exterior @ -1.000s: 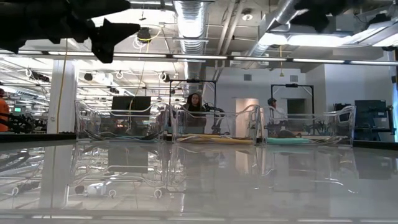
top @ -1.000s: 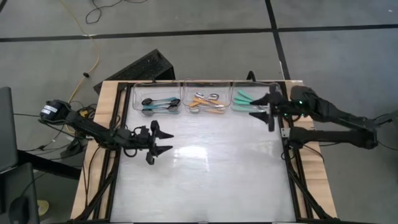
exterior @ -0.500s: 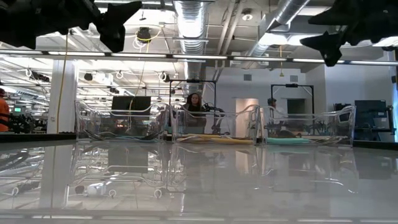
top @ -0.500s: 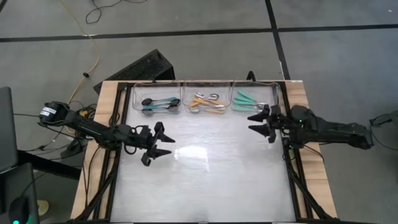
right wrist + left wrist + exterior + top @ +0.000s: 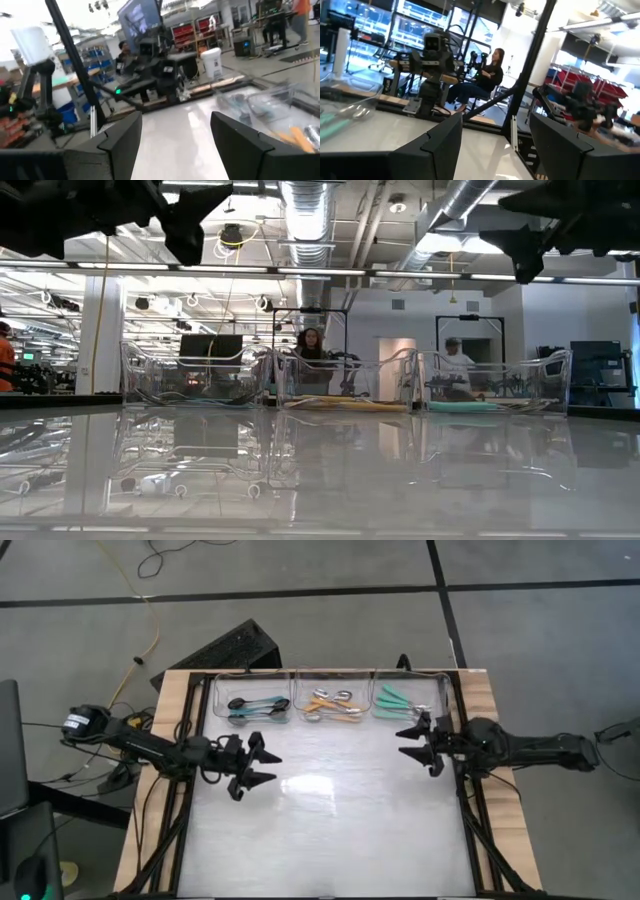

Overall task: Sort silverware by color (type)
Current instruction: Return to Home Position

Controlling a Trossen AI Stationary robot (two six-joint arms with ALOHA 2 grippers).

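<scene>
Three clear bins stand in a row along the table's far edge. The left bin holds black-bowled spoons with blue handles. The middle bin holds silver spoons with orange handles. The right bin holds spoons with teal-green handles. My left gripper is open and empty, above the table's left side, near of the left bin. My right gripper is open and empty, above the table's right side, just near of the right bin.
The white tabletop is bare between the arms and toward the near edge. A black frame runs along the table's right and left sides. People sit in the room beyond the far edge.
My right gripper has drawn back from over the right bin toward the table's near edge, and now hovers open just near of that bin. My left gripper has stayed open in about the same place.
</scene>
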